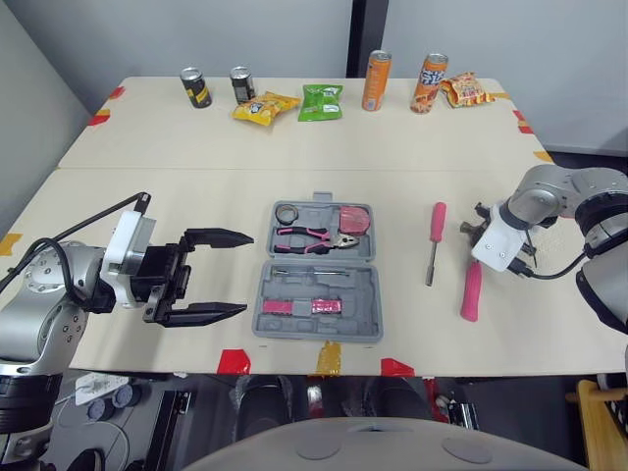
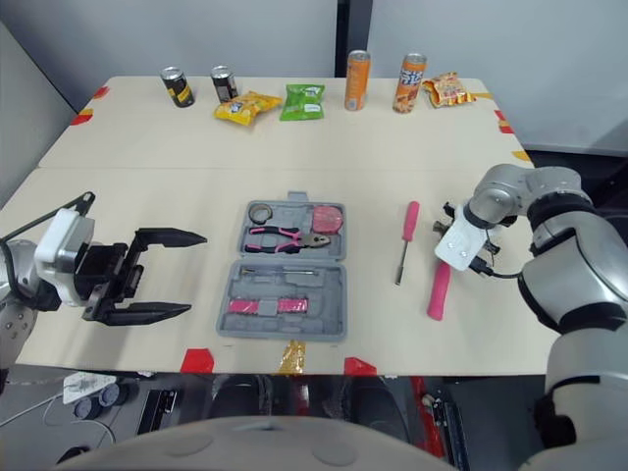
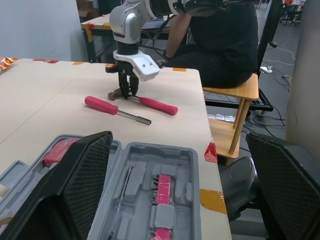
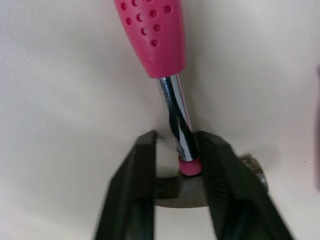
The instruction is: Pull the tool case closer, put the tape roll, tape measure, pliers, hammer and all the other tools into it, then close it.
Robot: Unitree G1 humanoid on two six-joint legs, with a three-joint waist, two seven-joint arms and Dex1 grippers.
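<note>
Right gripper (image 4: 177, 141) straddled hammer (image 4: 150, 35) neck, fingers apart, not clamped; left gripper (image 1: 247, 273) gaped wide at tool case's (image 1: 365, 299) nine o'clock.

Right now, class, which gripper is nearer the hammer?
Right. The right gripper straddles the hammer at the neck, by its head; the left gripper hovers open beyond the tool case.

Lit evenly and softly: a pale beige table (image 1: 196, 137) made of two tops butted along a seam, its near edge flagged with red tape (image 1: 234, 361) and yellow tape (image 1: 329, 358). Backed by a plain grey wall (image 1: 196, 29) split by a dark vertical strip (image 1: 367, 25). Off the right end, a light wooden bench (image 3: 232, 93) on smooth grey floor (image 3: 282, 120); farther back, a second table (image 3: 97, 24) marked with orange tape.
</note>
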